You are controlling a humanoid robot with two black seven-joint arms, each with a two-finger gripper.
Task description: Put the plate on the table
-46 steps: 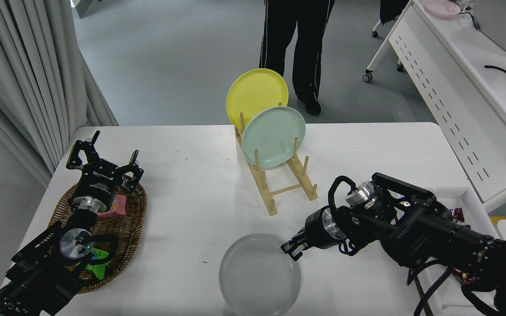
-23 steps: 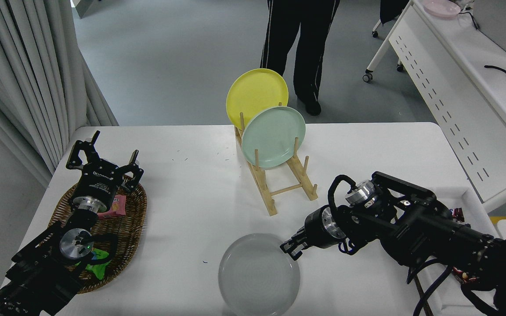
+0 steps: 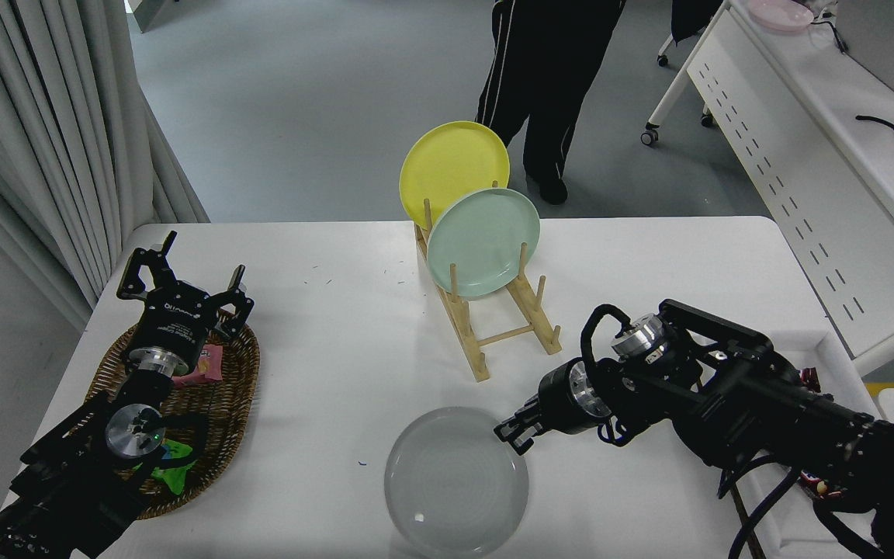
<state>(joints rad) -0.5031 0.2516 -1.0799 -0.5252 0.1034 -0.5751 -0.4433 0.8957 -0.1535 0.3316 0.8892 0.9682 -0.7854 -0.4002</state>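
Grey plate (image 3: 456, 481) lies flat on the worktop (image 3: 338, 373), near edge, in front of the wooden rack (image 3: 493, 326). Right end effector (image 3: 514, 428) sits at the plate's upper-right rim; can't tell whether it's gripping. Left end effector (image 3: 183, 283) parked over the wicker basket (image 3: 241, 388), fingers spread, holding nothing.

Plate (image 3: 456, 481) flat on table (image 3: 338, 365), before rack (image 3: 493, 318), right of basket (image 3: 226, 404).

1. Grey plate (image 3: 456, 481): smooth, glossy, with a small glint.
2. White surface (image 3: 338, 373): smooth and matt.
3. Dish rack (image 3: 493, 330): pale bare wood.
4. Basket (image 3: 183, 404): rough brown wicker.
5. Curtain (image 3: 51, 132): soft pleated cloth.
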